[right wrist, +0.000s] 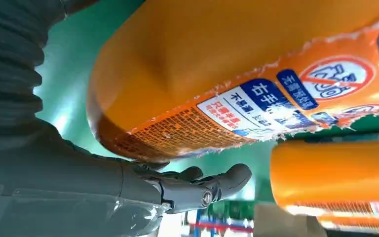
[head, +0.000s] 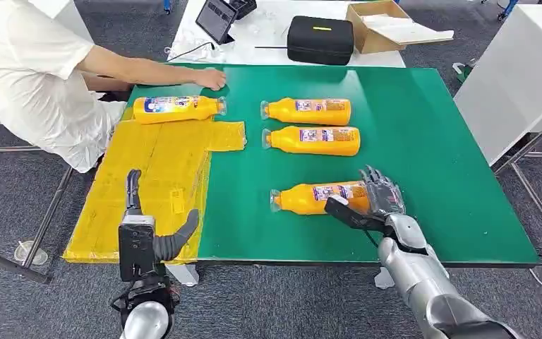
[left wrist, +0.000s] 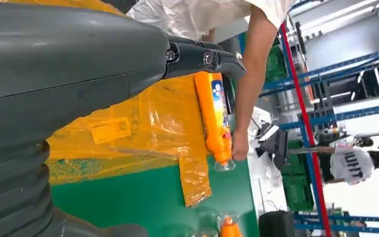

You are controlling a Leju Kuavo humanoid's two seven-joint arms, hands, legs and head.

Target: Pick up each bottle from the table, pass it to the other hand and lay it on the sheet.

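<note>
Several orange bottles lie on the green table [head: 437, 176]. One bottle [head: 176, 108] [left wrist: 214, 116] lies across the far end of the yellow sheet [head: 152, 183] [left wrist: 128, 128]. Two more bottles [head: 309, 111] [head: 314, 140] lie side by side mid-table. The nearest bottle [head: 310, 198] [right wrist: 237, 74] rests on the table. My right hand [head: 375, 196] cups its base end, fingers [head: 382, 185] over the far side. The thumb [right wrist: 202, 183] lies along the near side with a thin gap. My left hand [head: 141, 222] [left wrist: 79, 74] hangs over the sheet's near edge, fingers apart, holding nothing.
A person in white sits at the table's far left, one hand [head: 212, 78] [left wrist: 239, 145] resting on the green top near the cap of the bottle on the sheet. Behind the table stand a black case [head: 320, 39], a tablet [head: 217, 19] and a cardboard box [head: 381, 25].
</note>
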